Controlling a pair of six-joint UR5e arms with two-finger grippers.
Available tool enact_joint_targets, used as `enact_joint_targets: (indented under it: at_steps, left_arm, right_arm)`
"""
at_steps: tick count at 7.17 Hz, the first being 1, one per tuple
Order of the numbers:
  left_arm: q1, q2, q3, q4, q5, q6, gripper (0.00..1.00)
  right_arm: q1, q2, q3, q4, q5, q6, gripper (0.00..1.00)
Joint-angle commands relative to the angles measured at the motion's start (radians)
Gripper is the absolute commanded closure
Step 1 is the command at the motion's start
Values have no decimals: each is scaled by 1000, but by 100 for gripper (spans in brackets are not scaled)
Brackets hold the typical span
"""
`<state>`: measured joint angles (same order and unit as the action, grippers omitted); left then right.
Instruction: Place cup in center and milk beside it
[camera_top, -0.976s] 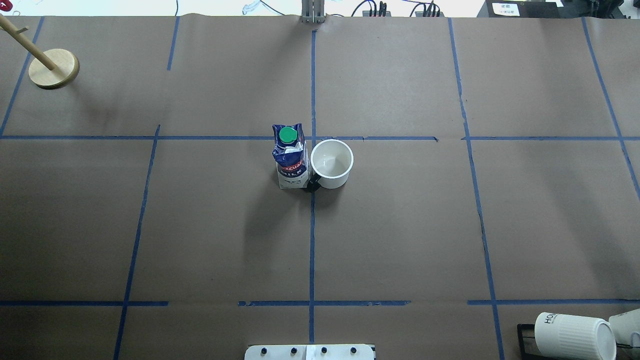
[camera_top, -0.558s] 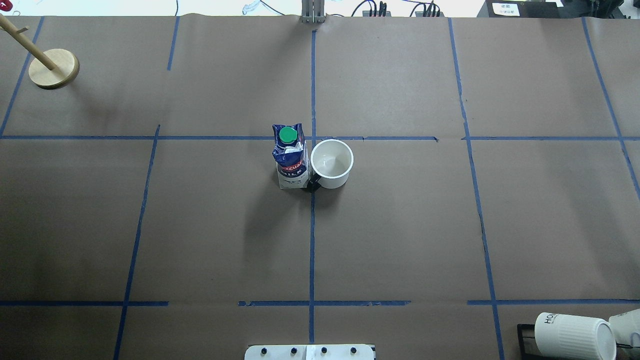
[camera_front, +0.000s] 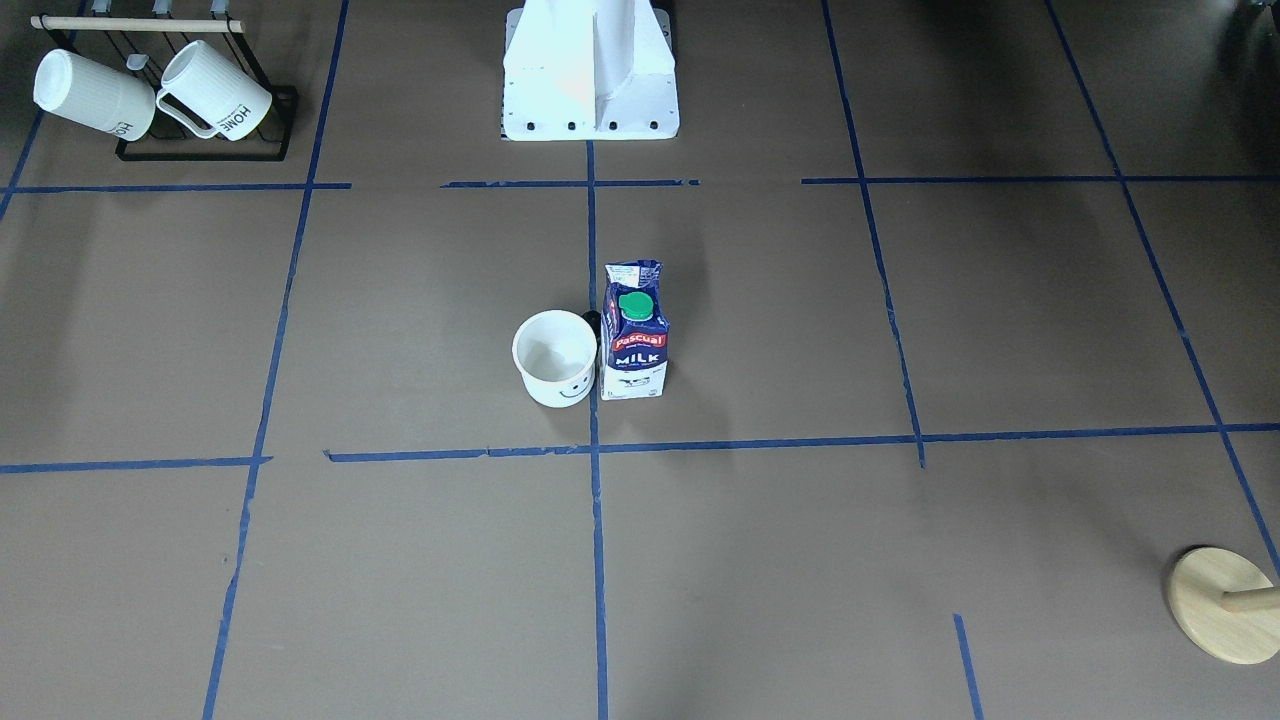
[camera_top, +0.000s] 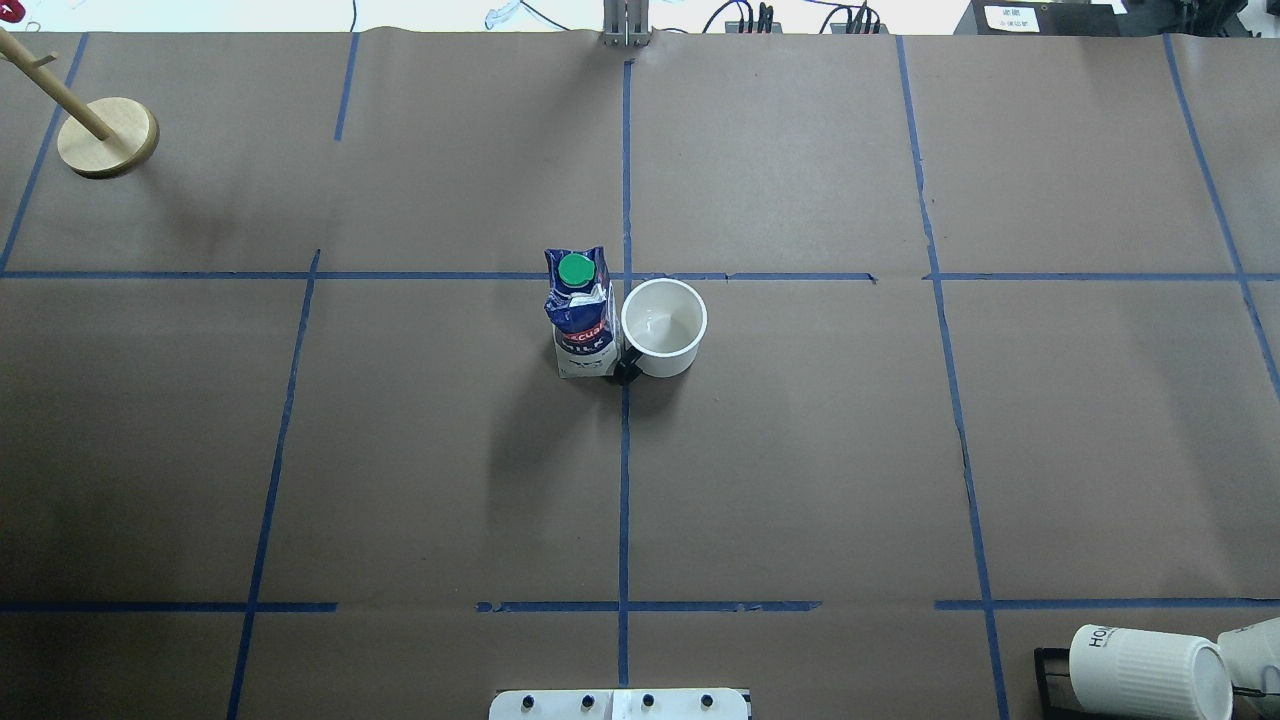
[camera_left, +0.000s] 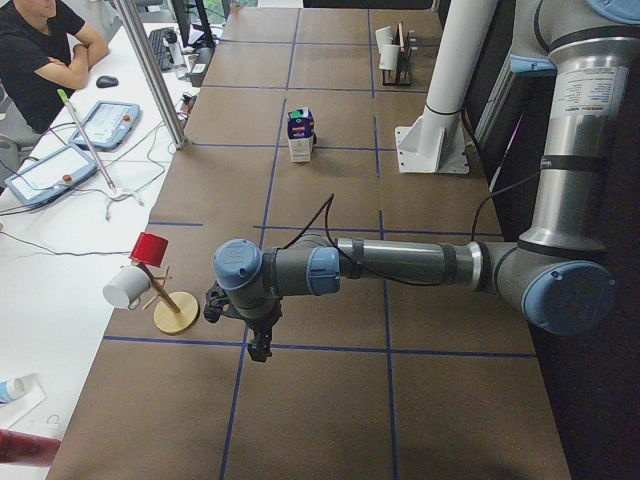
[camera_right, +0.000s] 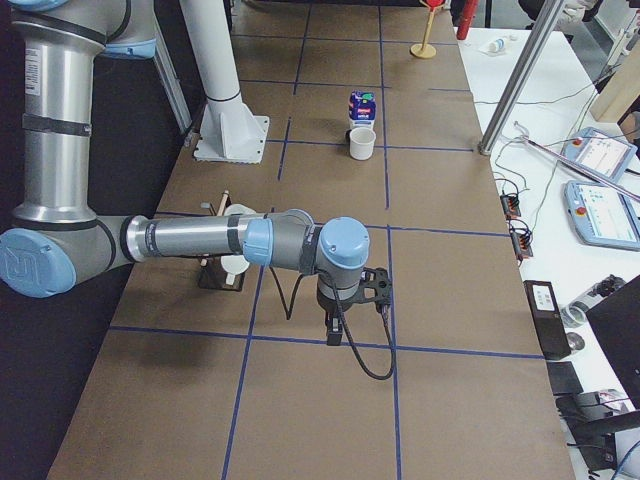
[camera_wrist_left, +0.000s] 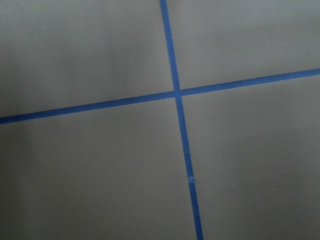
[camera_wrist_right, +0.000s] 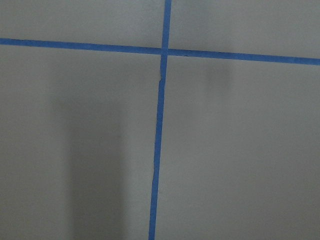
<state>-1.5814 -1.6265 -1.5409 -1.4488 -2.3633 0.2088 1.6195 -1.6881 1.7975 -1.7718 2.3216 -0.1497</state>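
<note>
1. Where the overhead view's left edge begins, a round wooden stand (camera_top: 107, 137) with a slanted dowel is sitting far out on the brown paper surface (camera_top: 400, 450). The left-side view is showing a red tumbler (camera_left: 151, 248) hanging on it.
2. At the center (camera_top: 660, 430), the milk (camera_top: 580, 320) is standing upright, a creased gable-top carton with a round green cap.
3. Just right of it, the cup (camera_top: 663, 330) is standing mouth-up, smooth and white, too close to the carton to tell whether they are touching. Its black handle is poking toward the carton's base.
4. Only the front-facing view is showing the cup's smiley face and the carton's "MILK" lettering.
5. Smooth white mugs (camera_top: 1150, 668) are resting on a black wire rack (camera_front: 205, 155) at far right.
6. Left claw (camera_left: 258, 340) and right claw (camera_right: 335, 330) are appearing only in the side views, hanging over bare paper well apart from both items. I cannot tell whether either is open or closed.
7. Both wrist cameras are showing only crossing blue tape lines (camera_wrist_left: 175, 93).
</note>
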Motion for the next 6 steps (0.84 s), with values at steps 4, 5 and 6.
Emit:
enact_joint_targets:
  at_steps: [4, 5, 6]
  left_arm:
    - [-15, 120, -121, -1, -24, -6, 0]
    - [-15, 120, -122, 1, -22, -8, 0]
    - [-15, 120, -122, -1, -24, -34, 0]
  right_arm:
    - [0, 45, -90, 125, 1, 91, 0]
    - [0, 45, -90, 129, 4, 94, 0]
    - [0, 45, -89, 129, 11, 94, 0]
